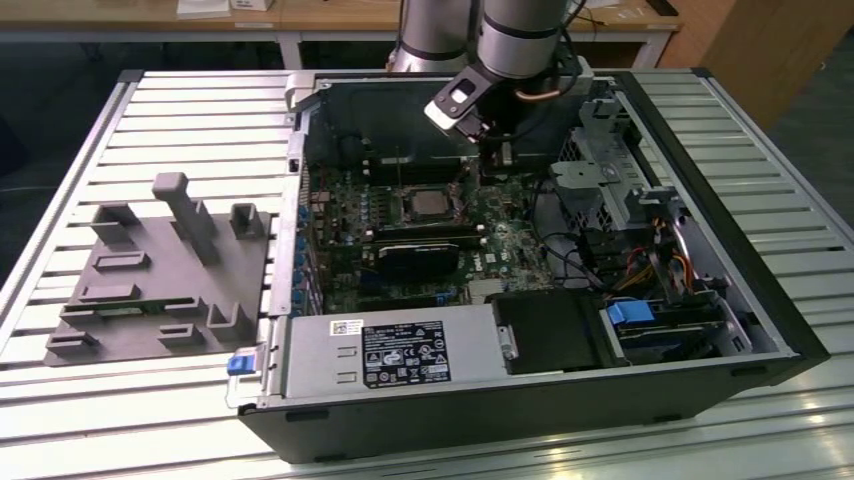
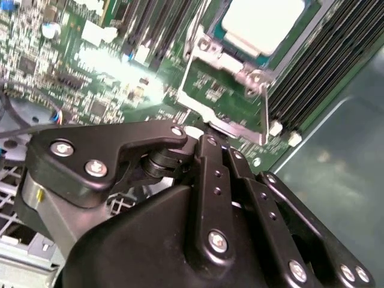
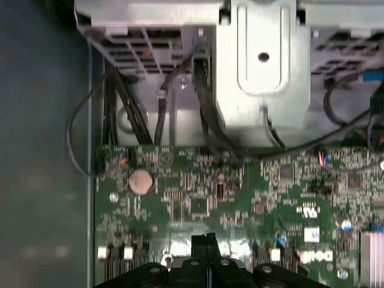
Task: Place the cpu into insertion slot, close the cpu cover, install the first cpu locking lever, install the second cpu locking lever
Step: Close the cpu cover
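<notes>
A slatted metal table (image 1: 160, 100) is seen carrying an open computer case (image 1: 534, 420). Inside it the gripper (image 1: 489, 162) is held over the green board, its fingers (image 3: 198, 242) pressed together with nothing seen between them. In the second wrist view the cover (image 2: 231, 127) is found just beside the fingertips, bare board showing through its window. In the exterior view the chip (image 1: 430, 203) is seated in the socket (image 1: 398, 205), at seven o'clock of the gripper. A grey fixture (image 1: 147, 275) is set at nine o'clock of the case.

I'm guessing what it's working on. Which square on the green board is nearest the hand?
The silver-topped cpu, close by the hand. The black block lies past the cpu, farther from the hand.
</notes>
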You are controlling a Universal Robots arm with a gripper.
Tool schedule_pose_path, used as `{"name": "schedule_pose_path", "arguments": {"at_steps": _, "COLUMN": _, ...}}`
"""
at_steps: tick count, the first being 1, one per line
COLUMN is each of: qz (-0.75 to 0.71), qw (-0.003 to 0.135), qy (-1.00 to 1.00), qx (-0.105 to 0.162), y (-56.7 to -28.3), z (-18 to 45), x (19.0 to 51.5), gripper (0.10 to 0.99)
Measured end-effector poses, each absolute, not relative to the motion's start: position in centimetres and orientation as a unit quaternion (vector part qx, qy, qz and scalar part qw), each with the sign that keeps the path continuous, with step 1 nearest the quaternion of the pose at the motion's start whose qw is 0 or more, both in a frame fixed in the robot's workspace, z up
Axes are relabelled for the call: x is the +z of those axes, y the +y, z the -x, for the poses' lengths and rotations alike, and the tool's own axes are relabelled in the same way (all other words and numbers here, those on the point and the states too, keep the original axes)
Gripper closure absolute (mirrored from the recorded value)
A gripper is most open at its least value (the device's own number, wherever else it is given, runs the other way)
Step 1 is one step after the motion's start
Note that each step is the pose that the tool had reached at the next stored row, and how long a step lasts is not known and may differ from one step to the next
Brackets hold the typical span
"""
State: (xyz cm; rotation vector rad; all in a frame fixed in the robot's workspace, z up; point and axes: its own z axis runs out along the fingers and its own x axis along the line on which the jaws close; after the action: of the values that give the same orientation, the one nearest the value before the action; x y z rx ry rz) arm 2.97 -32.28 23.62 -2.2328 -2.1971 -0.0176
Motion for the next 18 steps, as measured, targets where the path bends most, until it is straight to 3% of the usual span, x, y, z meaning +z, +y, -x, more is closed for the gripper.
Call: {"name": "schedule_pose_path", "arguments": {"at_steps": 18, "qz": 0.713, "qw": 0.003, "qy": -0.701, "qx": -0.007, "y": -32.3, "z": -0.2, "x": 23.6, "gripper": 0.98}}
